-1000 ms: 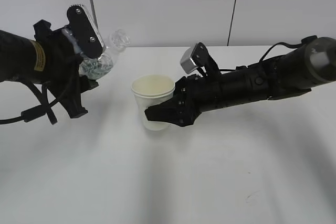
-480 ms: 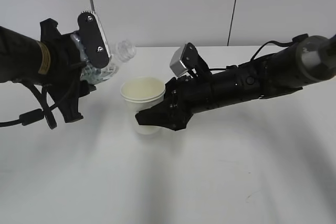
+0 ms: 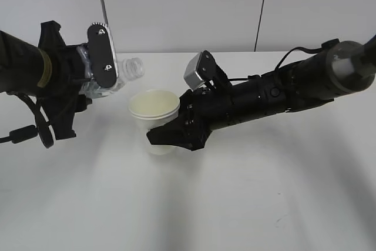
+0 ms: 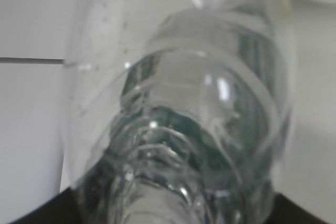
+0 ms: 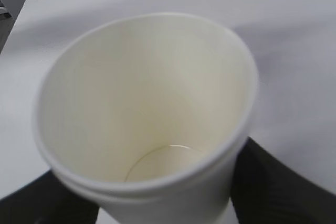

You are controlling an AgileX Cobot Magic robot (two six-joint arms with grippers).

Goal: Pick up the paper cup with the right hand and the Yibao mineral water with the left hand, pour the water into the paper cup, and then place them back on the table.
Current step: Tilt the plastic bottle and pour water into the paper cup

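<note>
The left hand (image 3: 88, 83) holds the Yibao mineral water (image 3: 114, 74) in the air above the table (image 3: 247, 204), on the left side of the exterior view. Its fingers are pressed on the bottle body, one from each side, and the screw-studded plate (image 3: 101, 57) covers most of the bottle. The bottle is tilted almost horizontal, w/ the open ribbed neck pointing right, toward the paper cup (image 3: 154, 119). The mouth is just left of the cup rim and a bit higher; it is near the rim but not touching it. In the left wrist view the clear bottle (image 4: 178, 119) fills nearly the whole picture, seen from the base end, w/ dark green of the label showing through the plastic. I cannot tell if water is inside the bottle or coming out.

The right hand (image 3: 176, 136) comes from the right side and pinches the cup approx. at mid height, w/ black fingers on both sides of the wall. The cup stands about upright, opening up. Its base looks lifted off the table, but I cannot say this for sure. In the right wrist view the cup (image 5: 142, 114) is seen from above: cream inside, rolled rim, the round bottom visible. No clear sign of liquid shows there. A silver-grey camera block (image 3: 197, 72) sits on the right arm, behind the cup.
</note>
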